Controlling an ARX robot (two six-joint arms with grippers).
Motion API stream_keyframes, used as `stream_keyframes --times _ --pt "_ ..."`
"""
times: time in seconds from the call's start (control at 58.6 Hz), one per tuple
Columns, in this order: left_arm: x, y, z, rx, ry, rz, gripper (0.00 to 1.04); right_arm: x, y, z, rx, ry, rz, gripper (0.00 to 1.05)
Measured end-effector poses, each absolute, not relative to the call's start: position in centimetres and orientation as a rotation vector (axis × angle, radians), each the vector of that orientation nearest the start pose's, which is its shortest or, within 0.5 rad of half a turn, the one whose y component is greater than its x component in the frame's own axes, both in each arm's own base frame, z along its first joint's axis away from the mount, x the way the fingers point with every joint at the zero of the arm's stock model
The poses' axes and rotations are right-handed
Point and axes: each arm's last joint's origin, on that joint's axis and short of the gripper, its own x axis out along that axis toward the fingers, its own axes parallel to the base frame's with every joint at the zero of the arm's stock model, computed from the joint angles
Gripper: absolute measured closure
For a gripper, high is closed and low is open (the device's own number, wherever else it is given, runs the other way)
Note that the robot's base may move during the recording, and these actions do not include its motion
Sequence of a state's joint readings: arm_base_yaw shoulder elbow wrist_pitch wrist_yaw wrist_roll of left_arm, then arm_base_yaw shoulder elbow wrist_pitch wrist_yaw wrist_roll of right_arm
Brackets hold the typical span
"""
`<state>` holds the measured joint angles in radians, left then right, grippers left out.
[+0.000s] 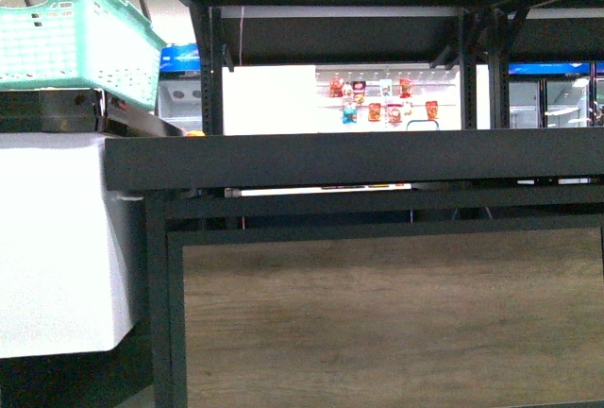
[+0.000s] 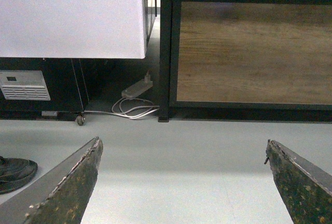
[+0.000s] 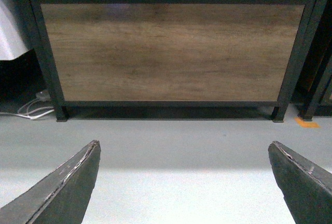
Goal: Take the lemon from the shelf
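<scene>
Grey floor [image 2: 181, 146] under left fingers [image 2: 62, 198] and right fingers [image 3: 62, 195], both spread wide, empty; shelf [image 1: 377, 158] tier runs level, left-right.

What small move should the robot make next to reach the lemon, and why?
Probably raise the left gripper toward the shelf tray: both it and the right gripper hang open and empty, low, facing the wood-grain panel, while a yellow-orange spot, perhaps the lemon, peeks over the tray edge.

Shelf [image 1: 311, 158]: placed centre and right. Cabinet [image 1: 57, 238]: set just left of it. Basket [image 1: 75, 35]: seated above the cabinet. Power strip [image 2: 137, 88]: laid on the floor between cabinet and shelf.
</scene>
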<state>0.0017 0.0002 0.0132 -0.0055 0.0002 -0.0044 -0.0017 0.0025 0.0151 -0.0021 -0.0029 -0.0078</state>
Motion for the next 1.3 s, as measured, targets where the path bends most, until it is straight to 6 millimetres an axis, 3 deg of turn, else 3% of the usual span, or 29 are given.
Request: stream_keyframes --times 1.296 --pt "9.69 0.01 16.74 -0.004 -0.007 0.001 0.08 9.69 -0.01 16.83 -0.008 -0.011 0.001 0.07"
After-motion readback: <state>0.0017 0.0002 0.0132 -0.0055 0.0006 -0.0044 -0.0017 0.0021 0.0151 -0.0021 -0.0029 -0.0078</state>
